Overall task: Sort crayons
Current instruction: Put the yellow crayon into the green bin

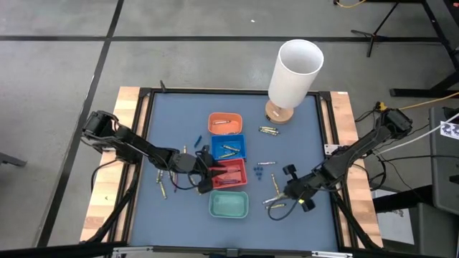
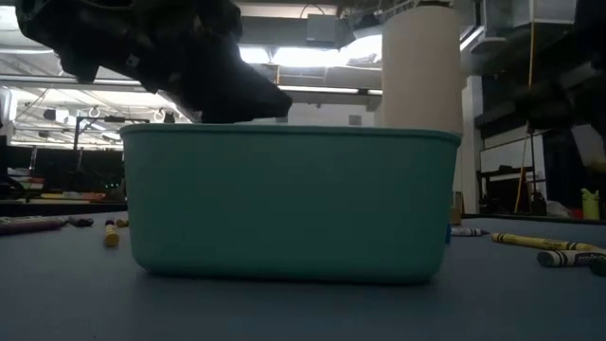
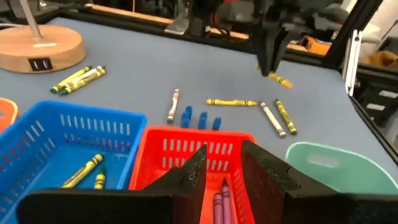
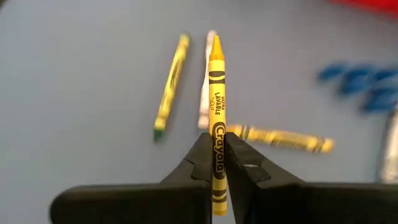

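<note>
Four small trays stand in a row on the blue table: orange (image 1: 224,123), blue (image 1: 229,147), red (image 1: 231,172) and teal (image 1: 229,205). Yellow crayons (image 3: 84,171) lie in the blue tray and purple ones (image 3: 221,205) in the red tray. My left gripper (image 3: 224,155) is open above the red tray's near-left side (image 1: 210,177), with nothing between its fingers. To the right of the trays, my right gripper (image 4: 214,140) is shut on a yellow crayon (image 4: 216,81) above several loose crayons (image 4: 169,87) lying flat on the table. My right gripper pinches the yellow crayon between its two fingers on the wrapped barrel (image 4: 217,149), nearer the flat end than the tip. The crayon lies along the fingers, its pointed tip (image 4: 215,42) reaching out ahead. The fingers slant down from the table's right. The crayon is lifted clear of the table.
A tall white cylinder (image 1: 294,72) on a round wooden base stands at the far edge, with yellow crayons (image 1: 267,130) beside it. More crayons lie left of the trays (image 1: 163,188). Small blue pieces (image 1: 259,172) lie right of the red tray. A raised dark frame (image 1: 326,136) rims the table.
</note>
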